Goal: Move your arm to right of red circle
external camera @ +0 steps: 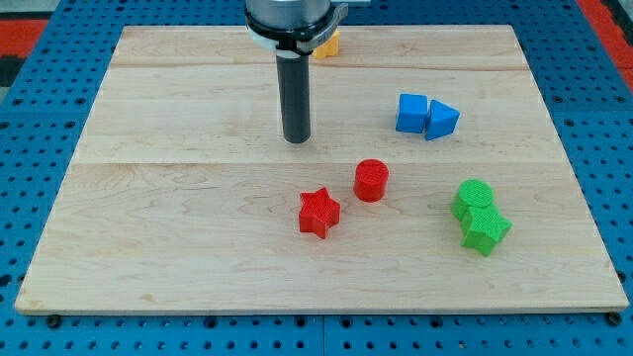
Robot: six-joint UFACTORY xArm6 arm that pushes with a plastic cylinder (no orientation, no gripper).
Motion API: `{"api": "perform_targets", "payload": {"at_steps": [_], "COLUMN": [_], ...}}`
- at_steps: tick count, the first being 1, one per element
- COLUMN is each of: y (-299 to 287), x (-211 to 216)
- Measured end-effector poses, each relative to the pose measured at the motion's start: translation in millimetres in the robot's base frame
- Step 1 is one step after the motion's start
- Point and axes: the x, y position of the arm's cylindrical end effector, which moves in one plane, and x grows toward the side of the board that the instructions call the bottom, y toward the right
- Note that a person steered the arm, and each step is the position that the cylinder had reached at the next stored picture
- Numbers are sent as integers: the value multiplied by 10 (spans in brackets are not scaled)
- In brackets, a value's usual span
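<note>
Resting up-left of red circle (371, 180): my tip (297, 139)

A red star (318, 214) lies near the middle of the wooden board (178, 247). Two blue blocks (426, 116) touch each other at the view's right. Below them, a green cylinder (474, 196) touches a green star (486, 230). A yellow block (326, 44) shows partly at the top edge.

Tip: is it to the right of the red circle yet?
No, my tip sits up and to the view's left of the red circle, on bare board, touching no block.
</note>
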Motion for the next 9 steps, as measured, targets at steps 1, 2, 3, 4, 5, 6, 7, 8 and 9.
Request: {"api": "perform_targets", "payload": {"at_steps": [1, 2, 3, 4, 5, 6, 7, 8, 9], "y": [-2, 139, 418, 583, 788, 890, 1261, 1296, 1176], "x": [2, 21, 67, 67, 67, 67, 260, 693, 945]}}
